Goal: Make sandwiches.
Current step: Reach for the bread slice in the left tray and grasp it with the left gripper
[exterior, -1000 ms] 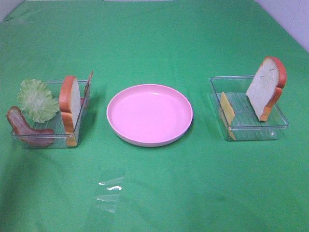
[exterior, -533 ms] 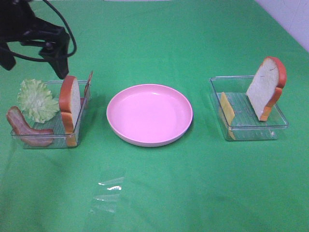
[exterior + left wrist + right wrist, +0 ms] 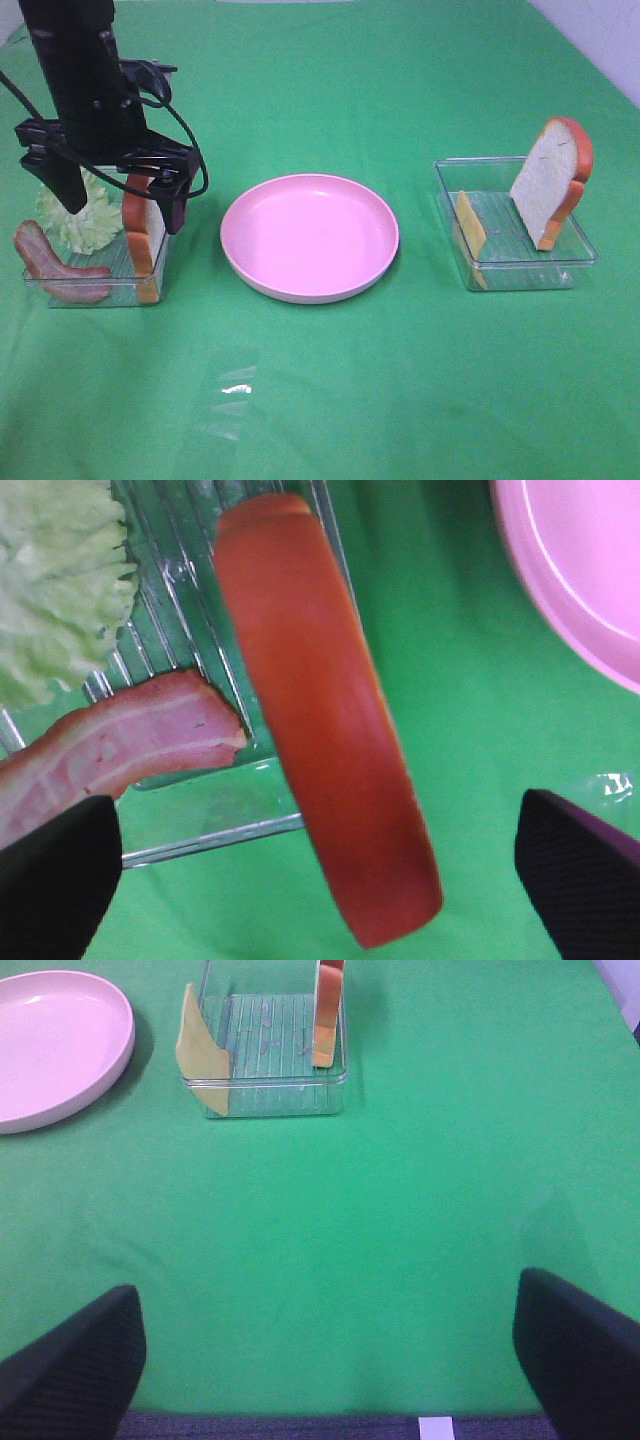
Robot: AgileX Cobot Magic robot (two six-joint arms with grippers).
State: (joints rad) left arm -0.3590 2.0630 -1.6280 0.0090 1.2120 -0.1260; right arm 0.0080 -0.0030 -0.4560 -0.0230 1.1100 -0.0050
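Two arms, and no sandwich yet begun: we log the round pink plate (image 3: 310,292) at the centre of the green-clothed tabletop (image 3: 400,400) as bare, so we judge the step in hand to be fetching the first bread slice. Left end effector (image 3: 120,205): jaws spread wide, holding nothing, poised over the left clear plastic rectangular tray (image 3: 100,292) with one finger to each side of the upright white bread slice with orange-brown crust (image 3: 320,730); neither touches it as far as the wrist view shows. Same tray: pale green ruffled lettuce leaf (image 3: 92,228) and reddish bacon strip (image 3: 55,272), both just beside the slice. Next move, in our judgement: lower, close across the slice's flat faces, lift it out and lay it flat on the plate. In the way: the lettuce crowds the outer finger, and the tray wall appears to lie between the plate-side finger and the slice. Right clear plastic rectangular tray (image 3: 520,275): second bread slice (image 3: 548,185) leaning upright, thin yellow cheese slice (image 3: 470,225) against the plate-side wall. Right end effector (image 3: 325,1355): wide open, empty, well apart from that tray. Loose item: crumpled clear film (image 3: 230,390) on the tabletop, near the plate.
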